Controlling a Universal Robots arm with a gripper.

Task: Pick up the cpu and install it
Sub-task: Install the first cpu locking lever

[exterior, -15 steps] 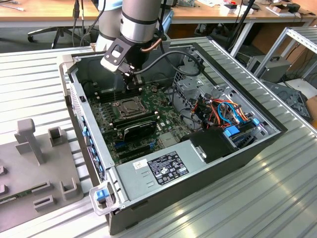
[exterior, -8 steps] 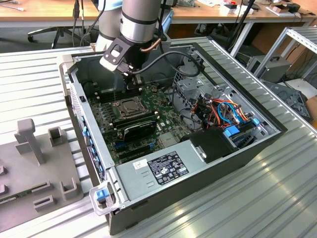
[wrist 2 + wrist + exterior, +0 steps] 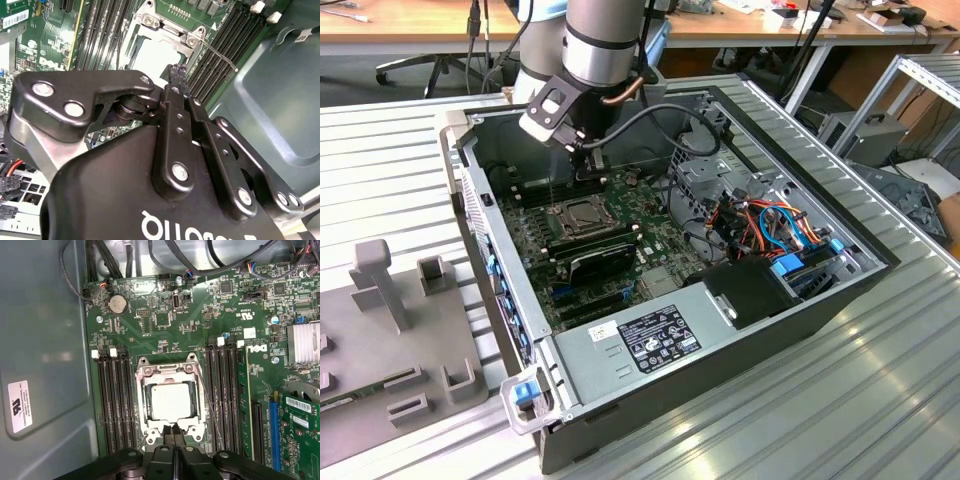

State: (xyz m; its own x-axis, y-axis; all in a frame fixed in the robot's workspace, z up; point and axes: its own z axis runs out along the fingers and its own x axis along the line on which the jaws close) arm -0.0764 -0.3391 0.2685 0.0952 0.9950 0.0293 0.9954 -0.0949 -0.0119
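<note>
The cpu (image 3: 170, 402), a pale silver-grey square, lies flat in the socket's metal frame (image 3: 141, 371) on the green motherboard (image 3: 165, 320). In the second wrist view the cpu (image 3: 150, 57) shows as a bright patch just beyond the fingertips. My gripper (image 3: 173, 432) hangs above the socket's edge, its black fingers pressed together with nothing between them. From the exterior view the gripper (image 3: 588, 160) hovers over the socket (image 3: 582, 213) inside the open computer case. A thin wire lever (image 3: 220, 52) runs along one side of the socket.
Dark memory slots (image 3: 115, 400) flank the socket on both sides. An expansion card (image 3: 605, 260) sits close by, with a power supply (image 3: 645, 340) and cable bundles (image 3: 770, 225) further along. The case wall (image 3: 45, 340) stands close. A grey fixture (image 3: 390, 330) rests at the exterior view's left.
</note>
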